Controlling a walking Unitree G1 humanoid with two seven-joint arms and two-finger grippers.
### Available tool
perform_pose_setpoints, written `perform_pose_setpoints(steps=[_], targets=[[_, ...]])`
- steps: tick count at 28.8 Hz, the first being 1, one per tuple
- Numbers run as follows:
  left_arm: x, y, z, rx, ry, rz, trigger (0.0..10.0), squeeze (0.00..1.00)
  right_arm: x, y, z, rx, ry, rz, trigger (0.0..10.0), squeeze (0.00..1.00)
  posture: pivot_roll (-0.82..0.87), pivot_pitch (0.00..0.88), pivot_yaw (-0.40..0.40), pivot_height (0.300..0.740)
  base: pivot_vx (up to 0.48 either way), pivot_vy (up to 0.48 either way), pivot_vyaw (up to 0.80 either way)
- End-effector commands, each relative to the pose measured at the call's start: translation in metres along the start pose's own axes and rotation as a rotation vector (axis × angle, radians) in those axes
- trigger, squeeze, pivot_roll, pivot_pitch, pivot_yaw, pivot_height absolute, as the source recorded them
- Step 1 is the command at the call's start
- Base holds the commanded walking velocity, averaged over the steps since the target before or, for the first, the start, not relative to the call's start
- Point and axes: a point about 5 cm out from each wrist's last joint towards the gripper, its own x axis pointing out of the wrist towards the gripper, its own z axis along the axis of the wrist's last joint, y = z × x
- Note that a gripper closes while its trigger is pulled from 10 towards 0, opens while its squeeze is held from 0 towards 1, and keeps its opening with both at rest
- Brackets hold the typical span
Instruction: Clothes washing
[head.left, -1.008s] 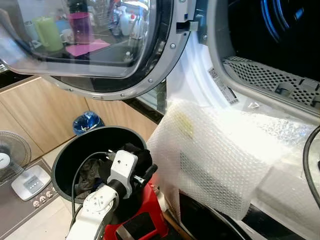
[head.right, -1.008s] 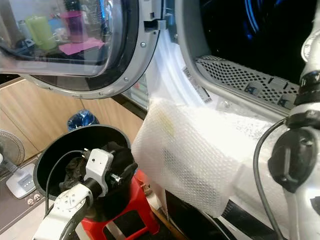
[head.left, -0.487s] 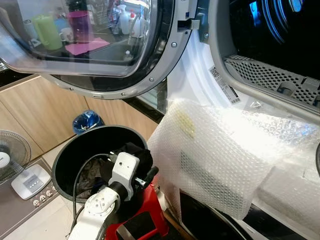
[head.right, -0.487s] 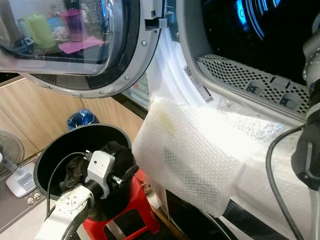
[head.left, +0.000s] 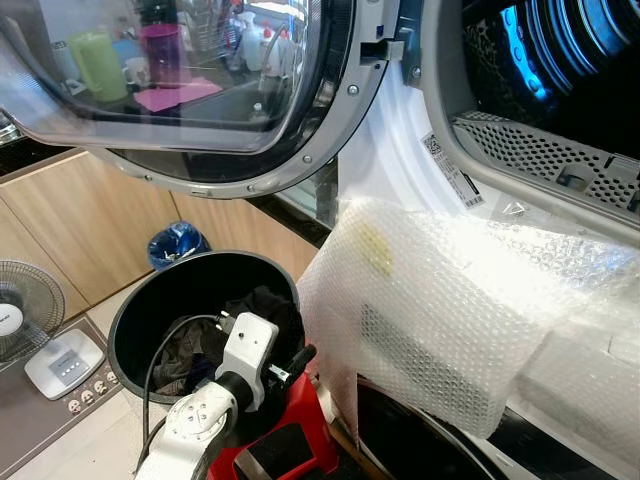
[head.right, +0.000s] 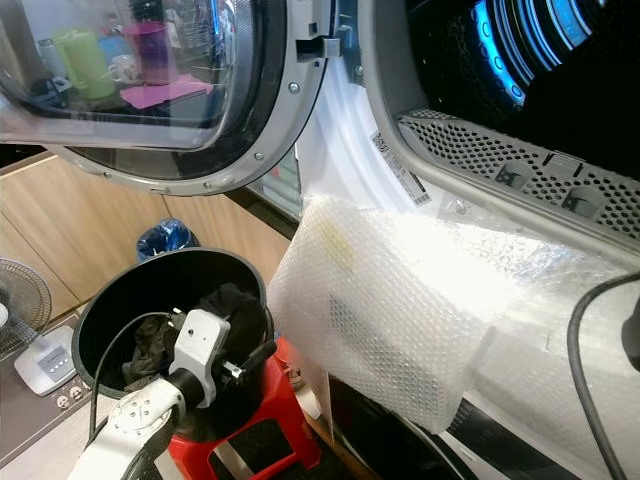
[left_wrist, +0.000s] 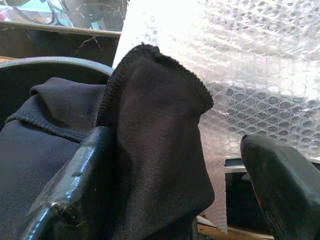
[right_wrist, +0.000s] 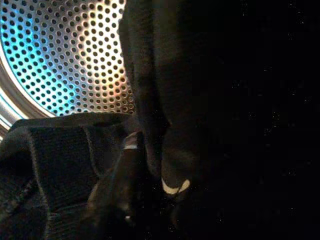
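Observation:
A black bucket (head.left: 125, 312) on a red stool (head.left: 300, 445) holds dark clothes (head.left: 190, 350). My left gripper (head.left: 288, 338) reaches into the bucket's near side. In the left wrist view it (left_wrist: 172, 145) is open, and a fold of black cloth (left_wrist: 150, 125) stands between the fingers, leaning on one finger (left_wrist: 80, 190). The washer drum (head.left: 560, 50) is open at the upper right. In the right wrist view, my right gripper (right_wrist: 147, 185) is inside the perforated drum (right_wrist: 60, 60), shut on a dark garment (right_wrist: 200, 90) that hangs before the camera.
The round washer door (head.left: 200, 90) swings open to the left above the bucket. Bubble wrap (head.left: 440, 300) covers the washer's front below the opening. A fan (head.left: 20, 320), a power strip (head.left: 75, 400) and a blue bag (head.left: 175, 243) sit on the floor at left.
The right arm, seen earlier at the right edge of the right eye view, has moved down out of it. The left gripper has sunk slightly into the bucket.

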Motion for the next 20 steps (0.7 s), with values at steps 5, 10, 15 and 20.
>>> perform_pose_setpoints(steps=[5, 10, 15, 20], targets=[[-0.003, -0.002, 0.000, 0.004, 0.016, -0.018, 10.0, 0.00, -0.003, 0.017, -0.002, 0.079, 0.020, 0.174, 10.0, 1.00, -0.07, 0.089, 0.074, 0.740, 0.000, 0.000, 0.00], [-0.004, 0.000, 0.001, 0.007, 0.018, -0.020, 10.0, 0.00, -0.007, 0.025, 0.018, -0.023, -0.143, 0.187, 10.0, 1.00, -0.06, 0.089, 0.081, 0.740, 0.000, 0.000, 0.00], [-0.003, 0.000, 0.003, 0.005, 0.014, -0.019, 10.0, 0.00, -0.017, 0.030, 0.053, -0.159, -0.463, 0.135, 10.0, 1.00, -0.06, 0.088, 0.082, 0.740, 0.000, 0.000, 0.00], [-0.004, -0.001, 0.002, 0.003, 0.019, -0.024, 10.0, 0.00, -0.012, 0.039, -0.014, -0.281, -0.099, 0.265, 10.0, 1.00, -0.06, 0.089, 0.082, 0.740, 0.000, 0.000, 0.00]])
